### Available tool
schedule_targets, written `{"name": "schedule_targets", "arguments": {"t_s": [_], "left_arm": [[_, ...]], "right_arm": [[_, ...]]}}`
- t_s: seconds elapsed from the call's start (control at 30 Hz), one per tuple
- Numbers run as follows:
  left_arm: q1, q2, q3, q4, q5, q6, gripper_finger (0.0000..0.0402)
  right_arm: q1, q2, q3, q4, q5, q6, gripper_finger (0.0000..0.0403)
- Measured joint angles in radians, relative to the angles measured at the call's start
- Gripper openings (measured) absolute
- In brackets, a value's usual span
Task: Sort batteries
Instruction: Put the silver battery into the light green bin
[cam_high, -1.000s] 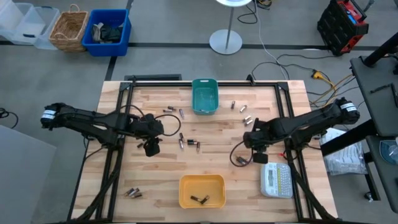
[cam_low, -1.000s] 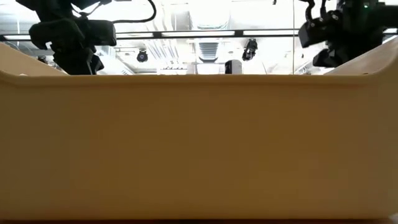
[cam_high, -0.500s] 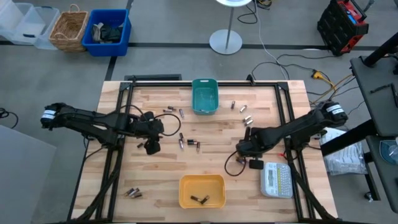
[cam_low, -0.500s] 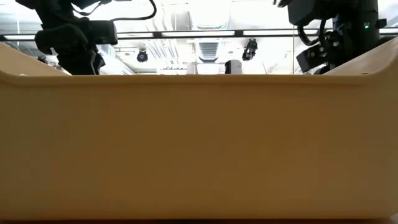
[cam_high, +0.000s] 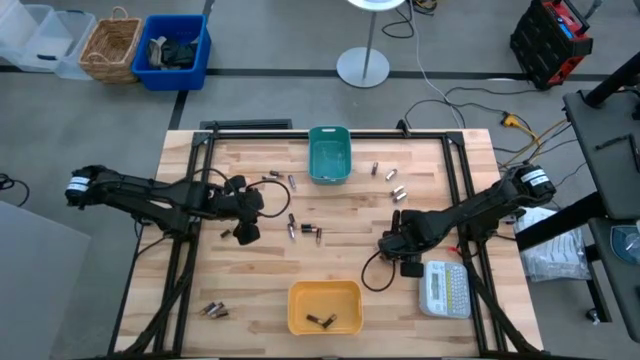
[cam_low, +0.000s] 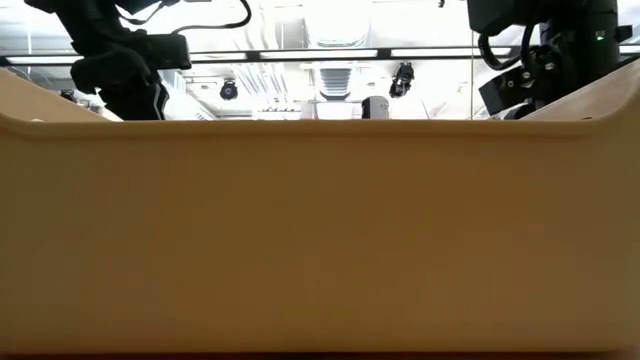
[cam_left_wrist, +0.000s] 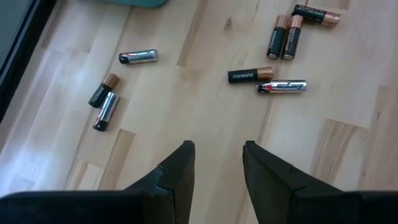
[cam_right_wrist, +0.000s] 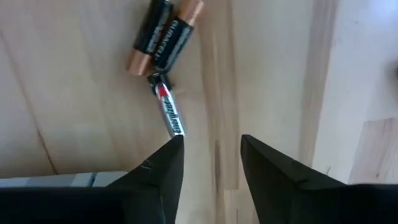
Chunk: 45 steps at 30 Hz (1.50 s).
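Compared to a second ago the right arm has swung in and down only a little: its claw (cam_high: 392, 243) was sitting out near the right-middle of the bench (cam_high: 470, 160), now it's a touch closer to the centre and nearer the front, still just beside the white label maker (cam_high: 444, 288). Left arm barely shifted, its claw (cam_high: 243, 231) only crept a touch toward the middle.

Pose-wise both arms are stretched in low from the sides, wrists pointing inward. The left claw hangs over bare wood left of centre, fingers (cam_left_wrist: 177, 171) apart with nothing between them. The right claw is the same deal, fingers (cam_right_wrist: 163, 167) spread and empty, pointed down at the bench.

The batteries (cam_high: 304, 230) are scattered all over: a few in the middle, some near the teal bin (cam_high: 329, 155) at the back, a cluster (cam_high: 387, 174) to its right, a couple at the front-left corner (cam_high: 212, 310), and one or two already lying in the yellow bin (cam_high: 323, 306) at the front.

Readable stuff: the left wrist view shows a black-and-copper cell marked "DURACELL" (cam_left_wrist: 250, 75), with a silver "Energizer" one (cam_left_wrist: 282, 86) right beside it. The right wrist view shows two Duracell cells (cam_right_wrist: 165, 35) lying side by side, and a thin silver Energizer (cam_right_wrist: 168, 109) just past them.
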Motion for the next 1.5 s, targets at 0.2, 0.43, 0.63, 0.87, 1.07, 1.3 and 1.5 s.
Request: {"name": "schedule_targets", "arguments": {"t_s": [0.2, 0.43, 0.63, 0.87, 1.07, 1.3, 1.5], "left_arm": [[0.0, 0.0, 0.0, 0.014, -0.002, 0.0, 0.0116], [0.0, 0.0, 0.0, 0.021, -0.002, 0.003, 0.0116], [0.0, 0.0, 0.0, 0.022, -0.002, 0.004, 0.0116], [0.0, 0.0, 0.0, 0.024, -0.002, 0.008, 0.0116], [0.0, 0.0, 0.0, 0.036, -0.002, 0.025, 0.0116], [0.0, 0.0, 0.0, 0.035, -0.002, 0.026, 0.0116], [0.0, 0.0, 0.0, 0.035, -0.002, 0.03, 0.0116]], "right_arm": [[0.027, 0.0, -0.005, 0.04, 0.0, 0.028, 0.0161], [0.057, 0.002, -0.023, 0.054, 0.0, 0.071, 0.0149], [0.061, 0.038, -0.026, 0.06, 0.0, 0.067, 0.0155], [0.061, 0.087, -0.027, 0.059, 0.0, 0.05, 0.0164], [0.061, 0.113, -0.027, 0.063, 0.0, 0.043, 0.0156], [0.061, 0.141, -0.029, 0.083, 0.0, -0.007, 0.0155], [0.061, 0.177, -0.031, 0.097, 0.0, -0.035, 0.0161]]}}
